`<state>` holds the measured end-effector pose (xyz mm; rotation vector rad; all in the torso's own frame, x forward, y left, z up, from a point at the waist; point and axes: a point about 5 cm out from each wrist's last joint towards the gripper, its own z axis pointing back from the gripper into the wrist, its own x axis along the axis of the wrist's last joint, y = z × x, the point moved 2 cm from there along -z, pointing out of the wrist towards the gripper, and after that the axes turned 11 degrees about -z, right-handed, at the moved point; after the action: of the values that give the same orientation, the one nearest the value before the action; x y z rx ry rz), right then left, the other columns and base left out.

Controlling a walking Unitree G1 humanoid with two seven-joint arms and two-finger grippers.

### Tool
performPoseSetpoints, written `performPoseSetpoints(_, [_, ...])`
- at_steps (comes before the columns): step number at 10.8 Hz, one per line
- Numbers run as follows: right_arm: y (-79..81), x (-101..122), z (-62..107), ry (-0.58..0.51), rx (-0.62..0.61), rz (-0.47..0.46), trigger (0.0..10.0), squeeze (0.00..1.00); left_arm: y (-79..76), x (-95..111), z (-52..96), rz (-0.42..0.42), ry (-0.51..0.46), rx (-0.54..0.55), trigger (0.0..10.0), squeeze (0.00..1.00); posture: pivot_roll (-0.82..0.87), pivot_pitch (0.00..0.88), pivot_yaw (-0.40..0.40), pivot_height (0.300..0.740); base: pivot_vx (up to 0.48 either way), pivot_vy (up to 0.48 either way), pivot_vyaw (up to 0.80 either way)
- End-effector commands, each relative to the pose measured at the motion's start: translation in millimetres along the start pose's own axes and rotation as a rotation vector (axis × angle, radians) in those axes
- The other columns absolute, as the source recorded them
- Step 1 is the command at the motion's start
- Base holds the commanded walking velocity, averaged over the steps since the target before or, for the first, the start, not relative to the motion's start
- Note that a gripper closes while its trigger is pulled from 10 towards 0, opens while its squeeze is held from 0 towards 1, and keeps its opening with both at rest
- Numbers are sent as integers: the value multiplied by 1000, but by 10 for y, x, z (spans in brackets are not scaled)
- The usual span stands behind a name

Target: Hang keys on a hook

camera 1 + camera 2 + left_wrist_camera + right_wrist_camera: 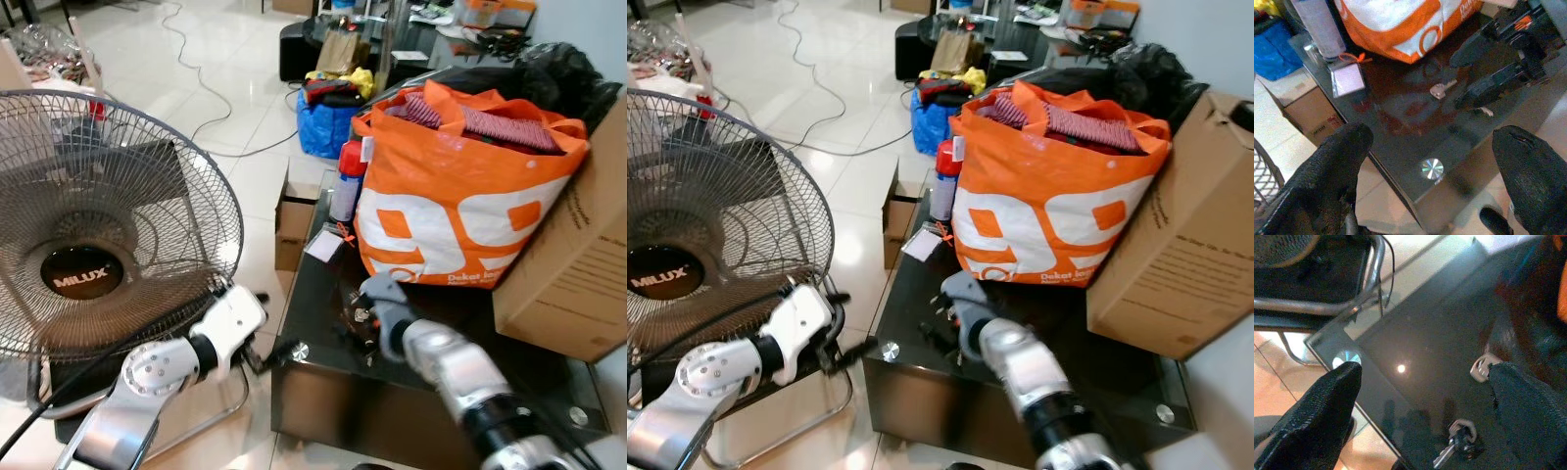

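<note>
Keys [1457, 443] lie on the glass worktop [1415, 333] between the right claw's [1425, 416] released fingers; orange bag [451, 196] stands upper right.

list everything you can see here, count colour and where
keys: two, lying apart, silver, on the glass table near its front edge
glass table: one, dark
shopping bag: one, orange and white, on the table
cardboard boxes: two, brown, one right of the bag, one on the floor left of the table
spray can: one, white with red cap, left of the bag
fan: one, dark grille, on the floor at left
left gripper: open, off the table's corner
right gripper: open, above the keys
</note>
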<state>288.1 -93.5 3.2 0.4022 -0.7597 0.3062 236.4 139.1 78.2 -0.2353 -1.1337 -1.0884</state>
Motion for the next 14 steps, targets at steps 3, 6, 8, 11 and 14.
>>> performPoseSetpoints(3, [-146, -212, -51, 57, -102, -41, 10000, 0, -170, 48, 30, 10, -2, -94, 10000, 0, -125, 35, -57, 740, 0, 0, 0])
performPoseSetpoints(6, [-268, -330, -7, 75, -167, -73, 10000, 0, -369, 47, 19, 24, 0, -162, 10000, 0, -164, 67, -56, 740, 0, 0, 0])
performPoseSetpoints(8, [-309, -360, 15, 76, -176, -101, 9725, 0, -440, 61, 22, 42, -2, -183, 10000, 0, -175, 69, -59, 740, 0, 0, 0])
performPoseSetpoints(11, [-247, -391, -38, 51, -180, -252, 5569, 0, -486, 48, 57, 56, 7, -192, 10000, 0, -169, 63, -64, 740, 0, 0, 0])
performPoseSetpoints(14, [-274, -434, -39, 51, -223, -289, 3020, 0, -528, 62, 67, 61, 6, -197, 10000, 0, -169, 45, -68, 740, 0, 0, 0])
